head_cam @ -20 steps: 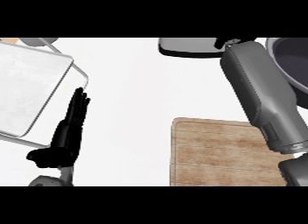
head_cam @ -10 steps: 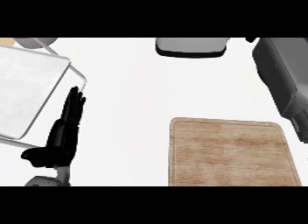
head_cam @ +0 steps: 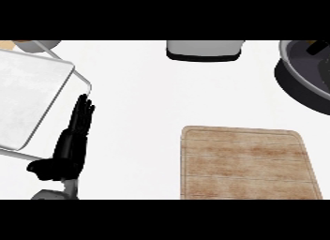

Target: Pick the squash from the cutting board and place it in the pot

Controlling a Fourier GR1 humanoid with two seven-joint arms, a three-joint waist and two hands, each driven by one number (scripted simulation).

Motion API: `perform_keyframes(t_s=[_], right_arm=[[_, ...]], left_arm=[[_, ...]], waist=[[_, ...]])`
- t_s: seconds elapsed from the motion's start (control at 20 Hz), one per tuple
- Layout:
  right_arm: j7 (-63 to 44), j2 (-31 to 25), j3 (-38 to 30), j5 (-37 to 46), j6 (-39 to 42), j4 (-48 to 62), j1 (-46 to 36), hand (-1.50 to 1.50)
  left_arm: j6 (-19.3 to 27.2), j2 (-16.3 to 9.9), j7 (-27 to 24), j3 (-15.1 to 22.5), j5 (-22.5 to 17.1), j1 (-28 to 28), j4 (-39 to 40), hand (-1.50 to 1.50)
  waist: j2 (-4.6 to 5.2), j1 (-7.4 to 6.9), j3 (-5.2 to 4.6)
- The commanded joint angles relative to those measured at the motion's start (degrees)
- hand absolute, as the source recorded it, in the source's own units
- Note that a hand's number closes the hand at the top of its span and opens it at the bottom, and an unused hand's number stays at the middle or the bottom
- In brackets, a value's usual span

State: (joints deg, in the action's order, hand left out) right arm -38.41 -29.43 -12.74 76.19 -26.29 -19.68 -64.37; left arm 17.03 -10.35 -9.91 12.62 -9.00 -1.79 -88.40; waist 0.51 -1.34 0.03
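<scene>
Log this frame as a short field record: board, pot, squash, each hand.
board: bare wood, nothing on it
pot: upper right, partly cut off by the view's edge
squash: only a small yellow bit visible, by the right hand over the pot
left hand: open, fingers straight, resting beside the tray
right hand: only a dark shape shows over the pot at the right edge; fingers cannot be made out

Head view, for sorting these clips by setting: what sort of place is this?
Most likely a kitchen counter: a wooden cutting board lies on the white countertop, with a dark pot at the right edge.
</scene>
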Motion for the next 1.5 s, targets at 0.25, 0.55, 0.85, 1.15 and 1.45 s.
perform_keyframes(t_s=[0.25, 0.55, 0.85, 1.15, 1.45], right_arm=[[13.58, -6.52, -7.36, -8.25, -0.14, 6.52, 5.20, 1.50], [14.60, -8.15, -10.00, -10.51, 0.33, 10.69, 8.68, 1.50], [8.93, -11.30, -13.74, -14.10, 7.54, 14.27, 9.04, -1.50], [27.01, -9.12, -20.90, -22.76, 1.94, 8.81, 13.51, -1.50], [39.61, -6.42, -32.22, -35.53, -7.90, 0.76, 12.71, -1.50]], left_arm=[[-2.49, -0.28, -0.98, -1.79, -0.60, -1.29, 1.70, 0.00], [-1.24, 0.87, 0.11, -0.62, 1.08, -1.36, 0.77, 0.00], [-1.73, 1.07, 1.59, -0.30, 0.37, -0.45, -1.69, 0.00], [-1.50, 1.09, 0.85, -1.33, 1.02, -1.78, 0.49, 0.00], [-1.79, 0.83, -0.28, -2.03, 0.78, -0.85, 0.68, 0.00]], waist=[[0.42, -0.53, 0.07], [0.72, -1.38, 0.15], [0.78, -1.95, 0.21], [0.63, -0.83, 0.30], [0.47, -0.12, 0.39]])
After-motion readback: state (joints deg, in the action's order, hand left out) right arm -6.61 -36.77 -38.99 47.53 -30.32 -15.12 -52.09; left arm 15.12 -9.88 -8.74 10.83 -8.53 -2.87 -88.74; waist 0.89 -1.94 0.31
